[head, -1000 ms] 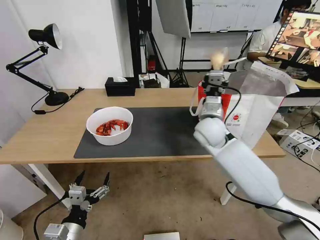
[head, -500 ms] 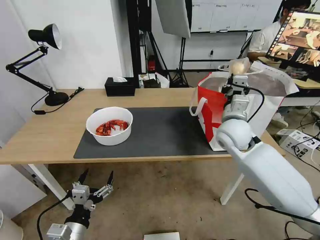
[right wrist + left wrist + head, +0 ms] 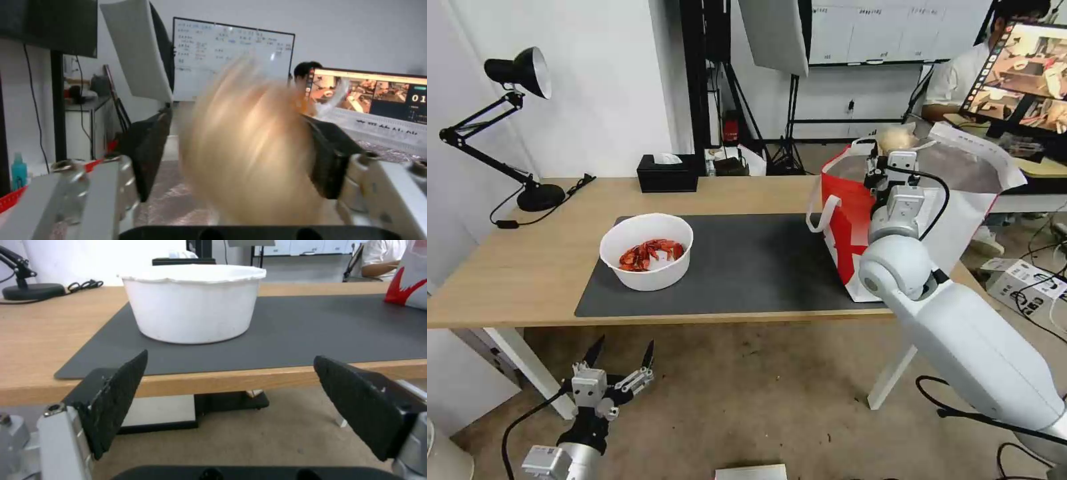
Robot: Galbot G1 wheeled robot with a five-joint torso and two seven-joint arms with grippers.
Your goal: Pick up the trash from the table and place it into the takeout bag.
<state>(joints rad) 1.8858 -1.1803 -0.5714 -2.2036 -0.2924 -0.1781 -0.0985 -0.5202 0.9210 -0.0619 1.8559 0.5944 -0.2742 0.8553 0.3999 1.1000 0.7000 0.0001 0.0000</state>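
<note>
Beige ball point(image 3: 894, 139) in its clear bag sits between the fingers of my right gripper point(image 3: 896, 148), which I see from the head camera above the open takeout bag point(image 3: 854, 220). My left gripper point(image 3: 619, 355) is held spread in front of the table point(image 3: 527, 267).

From the left wrist, the white bowl point(image 3: 193, 303) stands ahead on the mat point(image 3: 311, 326).

From the right wrist, the ball point(image 3: 249, 156) is blurred, being released.

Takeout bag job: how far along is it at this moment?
Nearly done: no loose trash lies on the mat beside the bowl. In hand: the right claw is releasing the beige ball over the open takeout bag. Left: the white bowl of red shells sits on the table; the left claw waits open in front of its near edge.
</note>
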